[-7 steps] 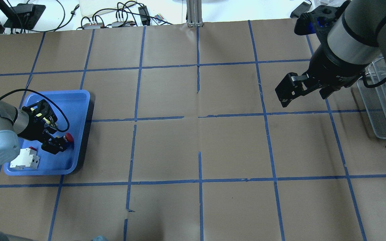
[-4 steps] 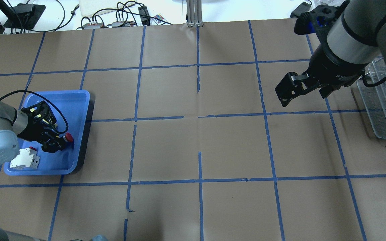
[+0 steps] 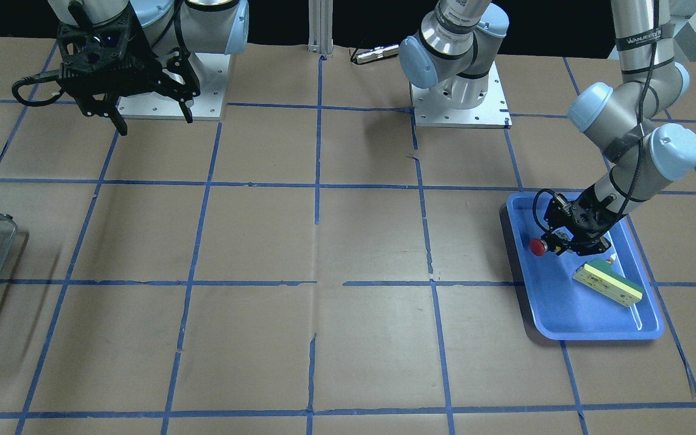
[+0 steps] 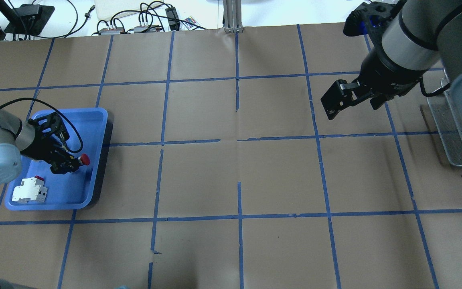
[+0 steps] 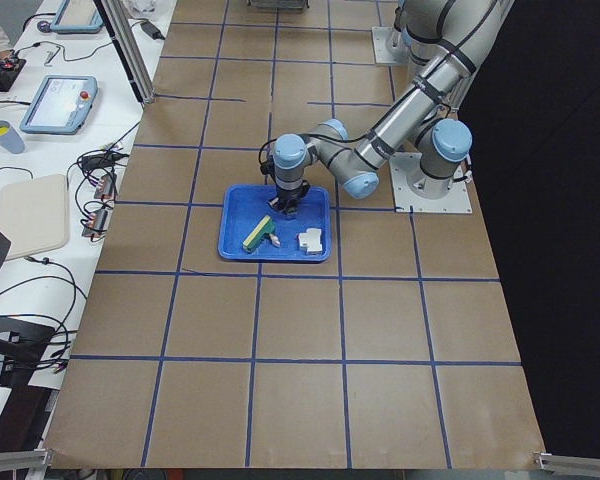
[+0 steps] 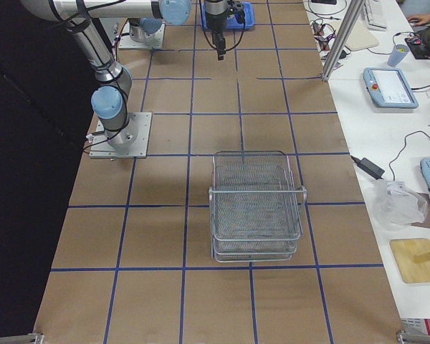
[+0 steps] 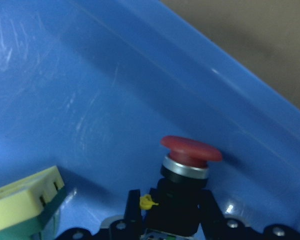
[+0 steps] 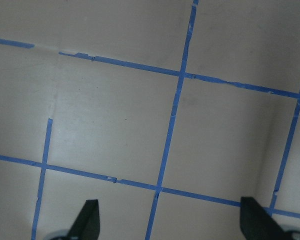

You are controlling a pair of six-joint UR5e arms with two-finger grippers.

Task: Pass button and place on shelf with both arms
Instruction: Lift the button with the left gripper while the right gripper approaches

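Observation:
The button (image 4: 84,159), with a red cap on a black body, is over the blue tray (image 4: 99,120) at the table's left. My left gripper (image 4: 70,165) is shut on the button's black body, and the red cap sticks out past the fingers. The left wrist view shows the cap (image 7: 191,149) close to the tray's wall, with the left gripper (image 7: 167,220) around the body. My right gripper (image 4: 331,102) is open and empty, in the air over the table's right half. The wire-mesh shelf (image 6: 256,208) stands at the right end, and part of it shows in the overhead view (image 4: 453,132).
A white block (image 4: 28,190) lies in the tray's near corner. A green-and-cream flat bar (image 3: 606,283) lies in the tray beside the left gripper (image 3: 565,241). Cables and boxes (image 4: 142,20) lie beyond the table's far edge. Brown paper with blue tape lines covers the table.
My left gripper has moved a little toward the far side of the tray with the button in it. My right gripper has moved slightly left and farther away, still open.

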